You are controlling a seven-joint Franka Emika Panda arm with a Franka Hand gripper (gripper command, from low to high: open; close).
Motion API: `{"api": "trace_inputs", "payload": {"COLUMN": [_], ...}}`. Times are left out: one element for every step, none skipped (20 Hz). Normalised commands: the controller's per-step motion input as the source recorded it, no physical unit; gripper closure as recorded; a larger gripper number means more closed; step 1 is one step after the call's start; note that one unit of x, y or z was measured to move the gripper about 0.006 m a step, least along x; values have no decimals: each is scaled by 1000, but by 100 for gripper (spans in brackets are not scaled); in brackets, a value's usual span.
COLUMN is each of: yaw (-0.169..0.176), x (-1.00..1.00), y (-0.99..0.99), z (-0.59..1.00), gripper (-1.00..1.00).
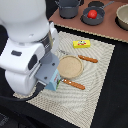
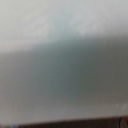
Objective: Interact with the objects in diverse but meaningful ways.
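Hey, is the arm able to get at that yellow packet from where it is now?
Probably yes. The yellow packet lies flat and uncovered on the mat, beyond the tan plate, with nothing on top. The arm is busy at the light-blue carton.

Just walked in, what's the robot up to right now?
The arm is carrying the light-blue carton above the mat. The gripper is closed on the carton; the wrist view is a blur. The yellow packet lies on the mat, and the tomato sits in a pan.

Plate mid-mat, packet behind, carton at the exterior view's left.
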Motion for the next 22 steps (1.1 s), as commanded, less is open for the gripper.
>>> {"api": "trace_inputs", "payload": {"yaw": [-66, -64, -70, -70, -69, -68, -64, -63, -63, -63, -64, -64, -62, -52, -27, 0, 0, 0, 0, 0, 0, 0], "x": [826, 851, 854, 854, 854, 829, 811, 789, 760, 686, 629, 651, 600, 543, 394, 237, 97, 37, 0, 0, 0, 0], "y": [0, 0, 0, 0, 0, 0, 20, 51, 34, 0, 0, 0, 0, 0, -46, -134, -151, -177, -169, -206, -206, -206], "z": [211, 237, 243, 226, 203, 194, 189, 186, 163, 103, 26, 0, 0, 0, -106, -143, -197, -194, -197, -209, -194, -180], "gripper": [100, 100, 100, 100, 100, 100, 100, 100, 100, 100, 100, 100, 100, 100, 100, 100, 100, 100, 100, 100, 100, 100]}}
